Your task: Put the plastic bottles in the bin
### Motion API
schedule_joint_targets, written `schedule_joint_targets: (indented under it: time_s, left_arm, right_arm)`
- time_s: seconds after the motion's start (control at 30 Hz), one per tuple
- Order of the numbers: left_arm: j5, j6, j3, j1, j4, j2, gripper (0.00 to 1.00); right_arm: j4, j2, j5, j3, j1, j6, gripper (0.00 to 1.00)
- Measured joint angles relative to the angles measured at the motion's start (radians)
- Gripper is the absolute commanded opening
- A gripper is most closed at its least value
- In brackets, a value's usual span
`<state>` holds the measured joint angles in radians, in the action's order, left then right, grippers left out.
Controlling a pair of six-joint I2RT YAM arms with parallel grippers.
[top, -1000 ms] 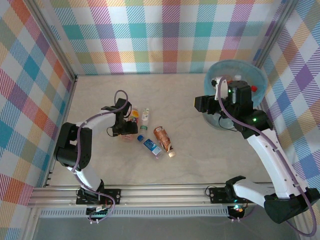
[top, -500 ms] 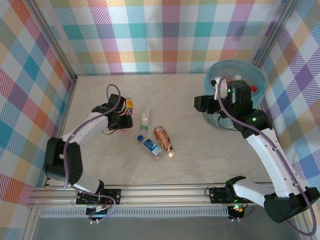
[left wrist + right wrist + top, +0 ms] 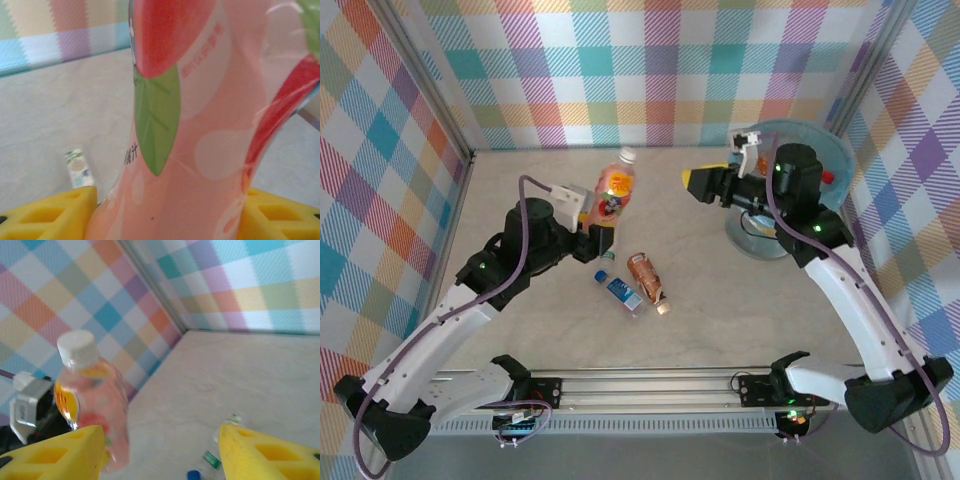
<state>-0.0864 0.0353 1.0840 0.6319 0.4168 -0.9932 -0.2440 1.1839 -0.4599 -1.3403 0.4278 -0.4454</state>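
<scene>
Top view is showing left gripper [image 3: 604, 238] clamping pink bottle [image 3: 613, 190], cap toward 1 o'clock; left wrist is cropping the cap. Right gripper [image 3: 160, 450] jaws are standing apart.

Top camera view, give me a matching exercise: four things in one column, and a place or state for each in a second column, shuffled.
1 pink bottle
2 copper bottle
3 bin
4 right gripper

A open and empty
B at the far right
C held in the left gripper
D lying on the table

Pairs: 1-C, 2-D, 3-B, 4-A
</scene>
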Motion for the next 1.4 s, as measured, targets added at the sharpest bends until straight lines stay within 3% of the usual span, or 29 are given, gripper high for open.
schedule_joint_targets:
  time_s: [0.17,0.37,1.17,1.4]
  left_arm:
    - [-0.055,-0.033,0.029,0.072,-0.002,-0.012,0.57]
    - [-0.052,-0.033,0.054,0.111,-0.005,-0.038,0.57]
    - [-0.082,-0.078,0.048,0.134,-0.028,-0.065,0.57]
    - [-0.089,-0.077,0.045,0.134,-0.027,-0.069,0.57]
  right_arm:
    - [0.069,0.071,-0.059,-0.073,0.072,-0.019,0.66]
    - [0.086,0.087,-0.105,-0.116,0.098,-0.019,0.63]
    - [0.086,0.004,-0.074,-0.05,0.115,0.031,0.74]
    - [0.098,0.019,-0.092,-0.034,0.115,0.023,0.71]
